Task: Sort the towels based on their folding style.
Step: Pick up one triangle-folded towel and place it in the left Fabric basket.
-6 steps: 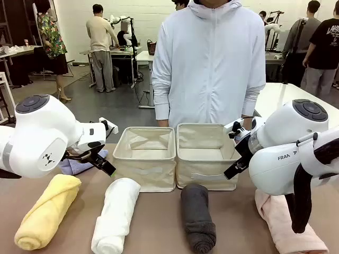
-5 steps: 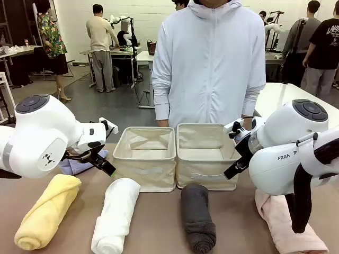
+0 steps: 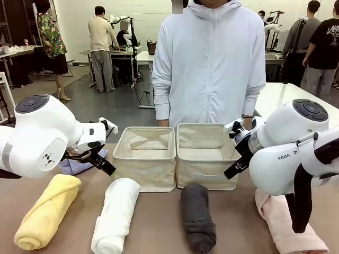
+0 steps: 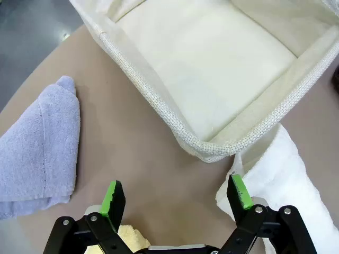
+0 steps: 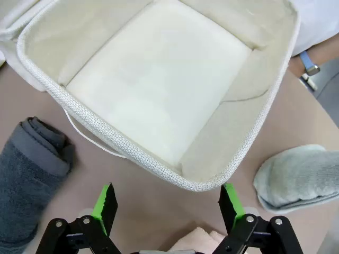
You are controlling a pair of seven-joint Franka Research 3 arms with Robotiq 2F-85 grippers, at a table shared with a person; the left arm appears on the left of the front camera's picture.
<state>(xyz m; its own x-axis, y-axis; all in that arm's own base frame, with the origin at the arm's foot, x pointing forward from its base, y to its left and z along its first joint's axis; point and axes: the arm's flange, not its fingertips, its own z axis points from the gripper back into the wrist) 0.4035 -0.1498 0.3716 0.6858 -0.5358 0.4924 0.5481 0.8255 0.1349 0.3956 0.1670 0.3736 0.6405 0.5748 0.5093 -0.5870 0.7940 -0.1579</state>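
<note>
Both are seen spread wide, nothing gripped or touched: the left gripper (image 4: 176, 191) and the right gripper (image 5: 167, 200), poised just robot-side of the paired beige fabric bins (image 3: 153, 172).

White wall (image 3: 79, 10), grey floor (image 3: 127, 106), cluttered work tables (image 3: 114, 52) behind a brown tabletop (image 3: 159, 222)

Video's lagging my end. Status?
Left gripper, right gripper: fingers open, empty. Yellow, white, grey, pink, lavender, green towels on table, unsorted. Left bin, right bin bare. Nothing blocking.
</note>
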